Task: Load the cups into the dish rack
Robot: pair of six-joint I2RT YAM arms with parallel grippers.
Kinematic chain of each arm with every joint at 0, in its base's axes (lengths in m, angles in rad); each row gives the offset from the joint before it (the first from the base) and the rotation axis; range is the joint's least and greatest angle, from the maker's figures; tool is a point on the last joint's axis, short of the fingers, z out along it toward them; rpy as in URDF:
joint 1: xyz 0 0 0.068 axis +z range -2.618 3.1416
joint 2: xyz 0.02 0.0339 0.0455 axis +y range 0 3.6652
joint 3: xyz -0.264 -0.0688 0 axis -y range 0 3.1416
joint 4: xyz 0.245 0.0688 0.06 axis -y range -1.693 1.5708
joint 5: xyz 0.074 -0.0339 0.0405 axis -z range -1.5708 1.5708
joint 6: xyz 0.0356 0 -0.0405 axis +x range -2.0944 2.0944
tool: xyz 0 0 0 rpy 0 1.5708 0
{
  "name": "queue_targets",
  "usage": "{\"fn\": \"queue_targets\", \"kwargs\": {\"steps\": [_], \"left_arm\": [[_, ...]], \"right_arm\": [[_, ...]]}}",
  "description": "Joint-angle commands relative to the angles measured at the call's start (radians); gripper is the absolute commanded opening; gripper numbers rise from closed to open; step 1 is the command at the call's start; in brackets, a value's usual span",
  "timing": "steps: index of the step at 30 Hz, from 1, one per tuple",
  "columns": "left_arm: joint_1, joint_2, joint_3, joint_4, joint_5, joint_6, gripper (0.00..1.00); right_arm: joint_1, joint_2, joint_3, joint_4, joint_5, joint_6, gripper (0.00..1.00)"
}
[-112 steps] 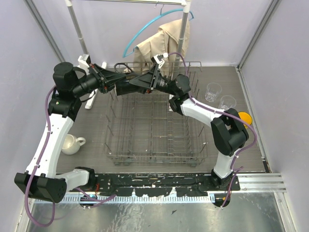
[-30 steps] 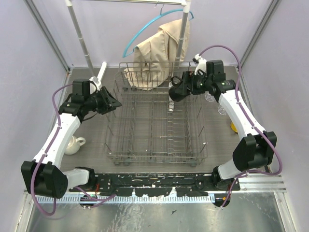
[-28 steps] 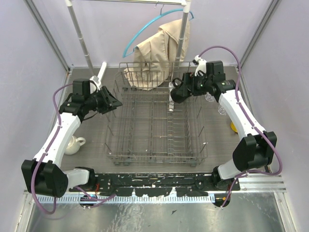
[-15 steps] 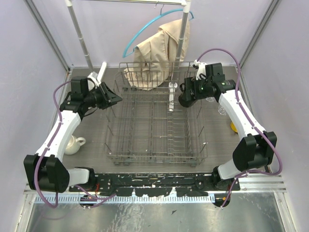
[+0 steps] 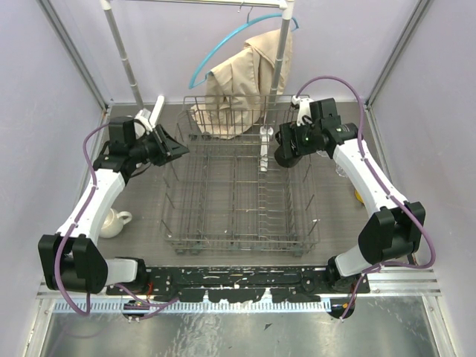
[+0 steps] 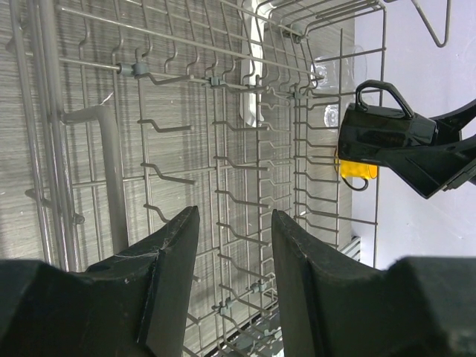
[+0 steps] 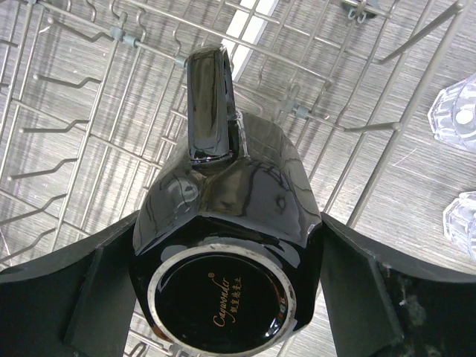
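1. Cups outside the rack, nearest first: the white mug stands on the table, left of the dish rack and apart from it. The left arm is right beside it.
2. The yellow mug sits on the table beyond the rack's right wall.
3. Dish rack: no cup shows inside it. Rows of upright tines cover its floor and are the likely seat for each cup.
4. Step in hand (judgement): placing the black mug.
   - The right gripper is clamped on the mug, one finger on each side of the body.
   - The base faces the wrist and the mouth points away. The handle sticks out past the fingers.
   - The mug hangs over the far right part of the rack and appears clear of the wires.
5. Procedure:
   - Lower slowly, mouth leading, into a gap between two tine rows.
   - Keep the handle from hooking a wire.
   - Stay off the white strip standing just left of the mug.
   - Release only once the rim bears on the wires.
6. The left gripper is partly open and holds nothing. It is at the rack's far left corner and should be kept out of the way there.
7. The two glass tumblers stand on the table just past the right wall. Avoid sweeping the arm into them.
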Motion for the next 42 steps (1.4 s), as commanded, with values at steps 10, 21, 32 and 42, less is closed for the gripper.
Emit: {"fn": "queue_targets", "kwargs": {"steps": [10, 21, 32, 42], "left_arm": [[0.021, 0.029, -0.039, -0.042, -0.025, 0.042, 0.51], [0.023, 0.011, -0.066, -0.032, -0.029, 0.043, 0.51], [0.035, -0.012, -0.084, -0.037, -0.031, 0.052, 0.52], [0.043, -0.016, -0.09, -0.041, -0.034, 0.061, 0.53]], "right_arm": [[0.031, -0.024, -0.017, 0.086, 0.047, -0.055, 0.05], [0.071, 0.016, -0.065, 0.13, 0.079, -0.056, 0.05], [0.083, 0.081, -0.085, 0.172, 0.103, -0.062, 0.04], [0.105, 0.139, -0.09, 0.187, 0.139, -0.083, 0.04]]}}
